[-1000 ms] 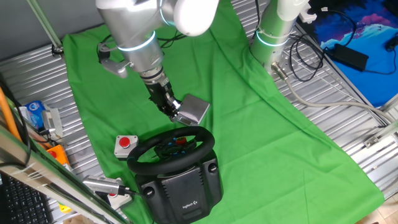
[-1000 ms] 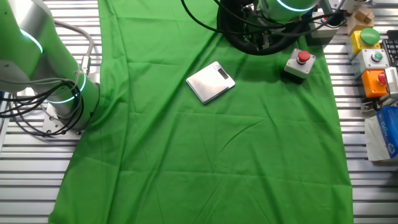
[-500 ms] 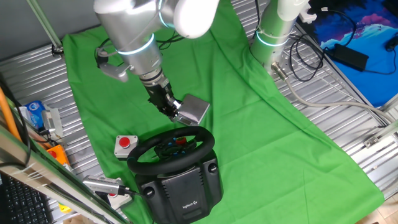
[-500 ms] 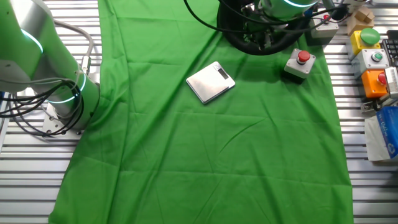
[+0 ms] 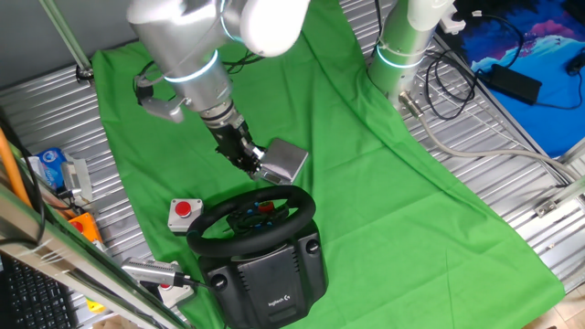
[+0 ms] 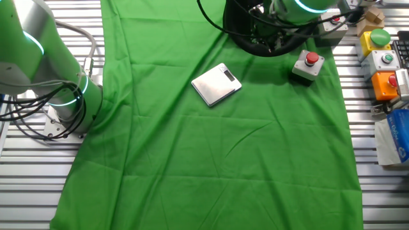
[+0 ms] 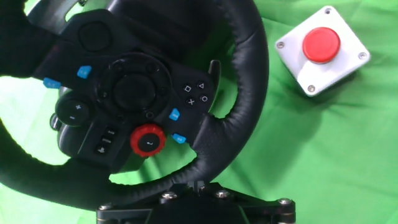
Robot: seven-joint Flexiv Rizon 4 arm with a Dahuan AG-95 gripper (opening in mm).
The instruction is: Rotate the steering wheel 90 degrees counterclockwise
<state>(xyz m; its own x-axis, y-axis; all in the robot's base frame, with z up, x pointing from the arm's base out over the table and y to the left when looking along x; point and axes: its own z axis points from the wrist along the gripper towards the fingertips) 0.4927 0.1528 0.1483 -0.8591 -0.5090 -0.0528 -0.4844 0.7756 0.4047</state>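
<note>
Bench: slatted metal bench (image 5: 512, 183) draped with a wide green cloth (image 5: 384, 183); everything of the task sits on the cloth.
Robot arm: the silver Rizon arm (image 5: 183, 64) leans down over the cloth behind the wheel, its wrist pointing toward the wheel's far rim.
Steering wheel: the black round gaming wheel with a thick leather-look rim (image 5: 251, 222) stands tilted on its bulky black base with a white logo (image 5: 274, 279), near the front edge of the cloth. The hand view fills with its hub (image 7: 130, 99), showing blue buttons and a red dial; the rim (image 7: 245, 81) curves past on the right.
Flat plate: a thin grey rectangular slab (image 6: 216, 84) lies on the cloth just behind the wheel, apart from it.
Button box: a small grey box with a red push button (image 5: 184, 213) sits just beside the wheel's rim, not touching it as far as I can tell.
End effector: the dark two-finger end effector (image 5: 249, 163) hangs above the wheel's far side, clear of the rim; its fingers are pressed together.
Step in hand: likely the approach; no grasp on the rim is made.
Next move: probably descend to the rim, close on it, then sweep counterclockwise about the hub, keeping clear of the button box.
</note>
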